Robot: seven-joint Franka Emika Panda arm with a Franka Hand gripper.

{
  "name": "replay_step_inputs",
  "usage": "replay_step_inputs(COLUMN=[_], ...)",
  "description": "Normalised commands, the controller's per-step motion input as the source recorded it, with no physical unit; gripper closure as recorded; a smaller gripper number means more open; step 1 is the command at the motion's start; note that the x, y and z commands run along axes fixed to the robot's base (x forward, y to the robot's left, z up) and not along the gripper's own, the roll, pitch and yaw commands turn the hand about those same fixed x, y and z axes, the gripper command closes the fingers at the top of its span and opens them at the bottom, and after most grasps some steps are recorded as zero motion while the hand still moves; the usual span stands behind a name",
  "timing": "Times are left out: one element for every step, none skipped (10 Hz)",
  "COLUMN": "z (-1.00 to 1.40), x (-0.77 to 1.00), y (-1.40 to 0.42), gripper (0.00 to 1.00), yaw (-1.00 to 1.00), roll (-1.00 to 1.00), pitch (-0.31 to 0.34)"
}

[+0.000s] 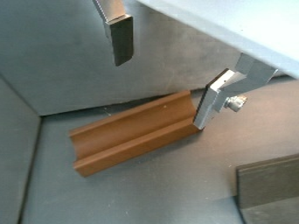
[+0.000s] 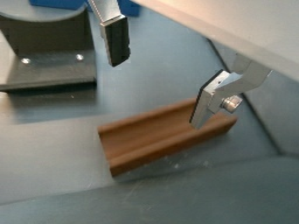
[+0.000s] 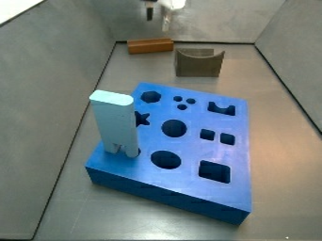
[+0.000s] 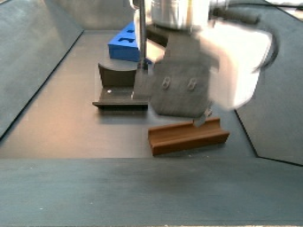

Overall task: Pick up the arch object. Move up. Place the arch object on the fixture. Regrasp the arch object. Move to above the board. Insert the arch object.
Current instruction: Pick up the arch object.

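My gripper (image 1: 170, 66): jaws spread wide apart, holding nothing; I hang just above the arch object, not touching it.
My fingers (image 2: 117, 41): flat silver plates with dark pads; in the wrist views one shows against the wall or the floor past one long side of the arch object, the other (image 1: 214, 99) stands at its opposite long edge.
Arch object (image 2: 163, 136): long orange-brown block lying flat on the grey floor, a shallow groove running along its upper face; in a side view (image 4: 187, 136) it lies just below my gripper body.
Fixture (image 4: 120, 84): dark bracket on a base plate, standing near the arch object, apart from it.
Board (image 3: 189, 141): thick bright-blue slab with cut-out holes, well apart from the arch object, beyond the fixture.
Pale blue pillar (image 3: 115, 121): upright on the board, near one of its corners.
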Motion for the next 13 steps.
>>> replay_step_inputs(z=[-0.42,-0.50,-0.61,-0.60,-0.58,-0.63,-0.67,-0.67,-0.23,0.00,0.00,0.00,0.00], x=[0.07,0.20,0.32,0.36,0.43,0.31,0.08,0.00,-0.03,0.01,-0.10,0.00,0.00], y=[0.17,0.06,0.00,0.00,0.00,0.00,0.00,0.00,0.00,0.00,0.00,0.00,0.00], gripper=[0.00,0.00,0.00,0.00,0.00,0.00,0.00,0.00,0.00,0.00,0.00,0.00,1.00], yaw=[-0.43,-0.45,-0.50,-0.49,-0.44,-0.47,-0.41,-0.29,0.00,0.00,0.00,0.00,0.00], roll=[-0.27,-0.23,-0.18,-0.17,-0.18,-0.15,-0.13,-0.12,-0.04,0.00,0.00,0.00,0.00], pitch=[-0.207,-0.179,-0.154,-0.163,-0.177,-0.176,-0.176,-0.216,-0.187,0.027,-0.096,-0.017,0.000])
